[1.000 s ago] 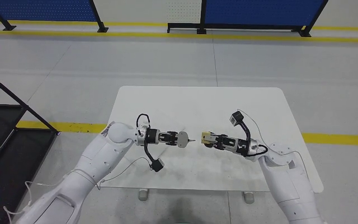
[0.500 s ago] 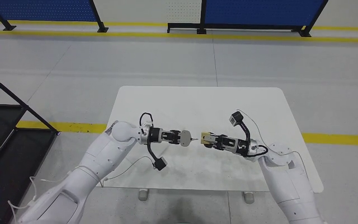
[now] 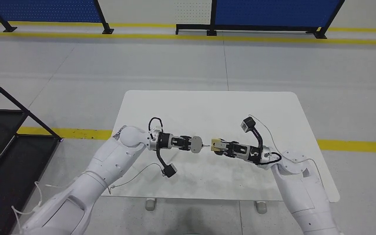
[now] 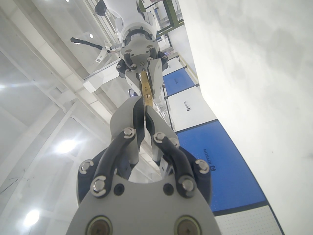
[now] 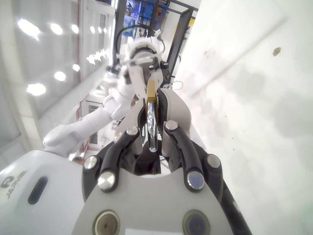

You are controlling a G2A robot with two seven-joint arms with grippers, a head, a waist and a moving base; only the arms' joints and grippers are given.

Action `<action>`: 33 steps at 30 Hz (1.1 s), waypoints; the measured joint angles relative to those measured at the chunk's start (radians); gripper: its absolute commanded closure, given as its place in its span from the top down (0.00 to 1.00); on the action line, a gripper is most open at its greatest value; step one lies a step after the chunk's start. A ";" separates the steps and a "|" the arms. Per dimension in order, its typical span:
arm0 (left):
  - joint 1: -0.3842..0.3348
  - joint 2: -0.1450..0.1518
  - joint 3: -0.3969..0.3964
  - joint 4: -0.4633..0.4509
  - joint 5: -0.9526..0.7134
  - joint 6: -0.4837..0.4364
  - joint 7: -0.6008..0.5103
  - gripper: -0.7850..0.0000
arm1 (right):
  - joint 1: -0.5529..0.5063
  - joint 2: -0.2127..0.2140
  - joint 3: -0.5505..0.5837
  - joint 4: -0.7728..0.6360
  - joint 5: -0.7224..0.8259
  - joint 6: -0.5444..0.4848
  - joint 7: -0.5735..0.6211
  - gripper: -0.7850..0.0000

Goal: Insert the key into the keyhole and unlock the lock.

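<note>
key (image 3: 201, 144) pinched tight in left gripper (image 4: 144, 106), tip pointing at brass lock (image 4: 146, 90) & just short of its keyhole face, lock clamped by shackle end in right gripper (image 5: 151, 102) on lock's opp. side, white table (image 3: 235, 111) below the lock, around table's mid.

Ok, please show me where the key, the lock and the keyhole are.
key (image 3: 203, 144), top view, on its bare blade.
lock (image 5: 151, 91), right wrist view, on its brass body.
keyhole (image 4: 147, 96), left wrist view, on the dark slot.

Overhead; opposed wrist views, shared lock (image 4: 147, 92)
</note>
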 measured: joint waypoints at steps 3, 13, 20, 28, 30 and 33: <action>-0.006 -0.003 0.006 0.007 -0.002 0.001 0.001 0.00 | 0.000 0.000 0.000 0.000 0.000 0.000 0.000 0.00; -0.024 -0.013 0.022 0.032 -0.010 0.004 0.000 0.00 | 0.000 0.000 0.000 0.000 0.000 0.000 0.000 0.00; -0.033 -0.018 0.031 0.048 -0.017 0.005 0.005 0.00 | 0.000 0.000 0.000 0.000 0.000 0.000 0.000 0.00; -0.036 -0.022 0.036 0.059 -0.038 0.009 0.023 0.00 | 0.000 0.000 0.000 0.000 0.000 0.000 0.000 0.00; -0.037 -0.023 0.037 0.061 -0.043 0.009 0.027 0.00 | 0.000 0.000 0.000 0.000 0.000 0.000 0.000 0.00; -0.040 -0.025 0.041 0.064 -0.044 0.008 0.027 0.00 | 0.000 0.000 0.000 0.000 0.000 0.000 0.000 0.00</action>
